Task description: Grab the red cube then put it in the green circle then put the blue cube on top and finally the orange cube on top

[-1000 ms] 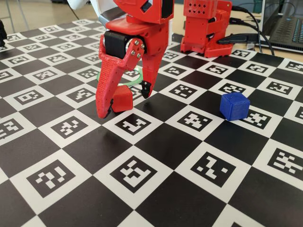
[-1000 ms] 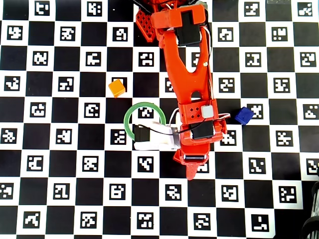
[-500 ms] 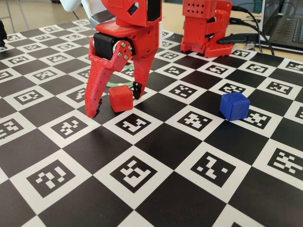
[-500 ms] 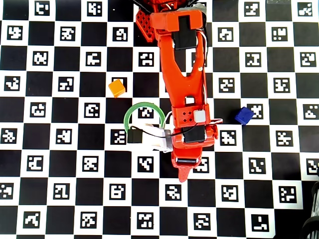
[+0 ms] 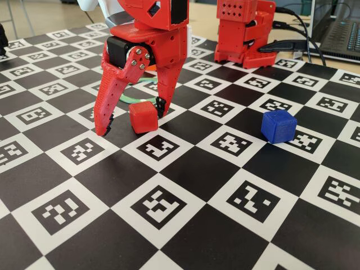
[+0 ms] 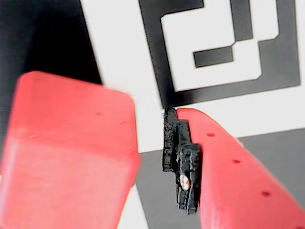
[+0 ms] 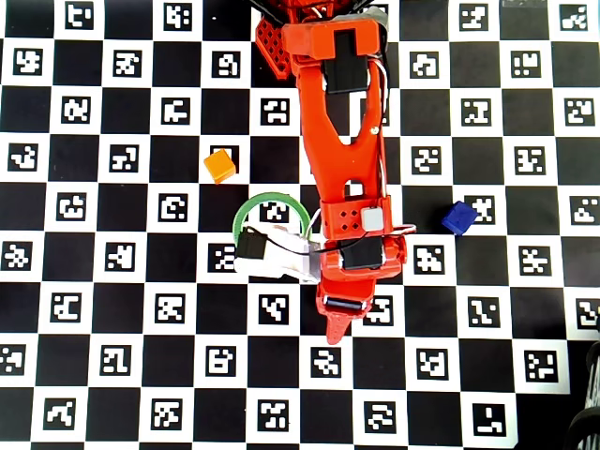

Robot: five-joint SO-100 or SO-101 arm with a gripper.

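Hand [image 5: 130, 113] straddles red cube [image 5: 143, 116], fingers spread wide.

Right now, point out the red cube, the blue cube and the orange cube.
red cube [image 5: 143, 117], fixed view, front face.
blue cube [image 5: 278, 126], fixed view, front face.
orange cube [image 7: 220, 166], overhead view, top face.

Matt, faintly layered plastic of the red cube [image 5: 143, 116] and hand [image 5: 131, 117]; smooth printed board [image 5: 185, 169].
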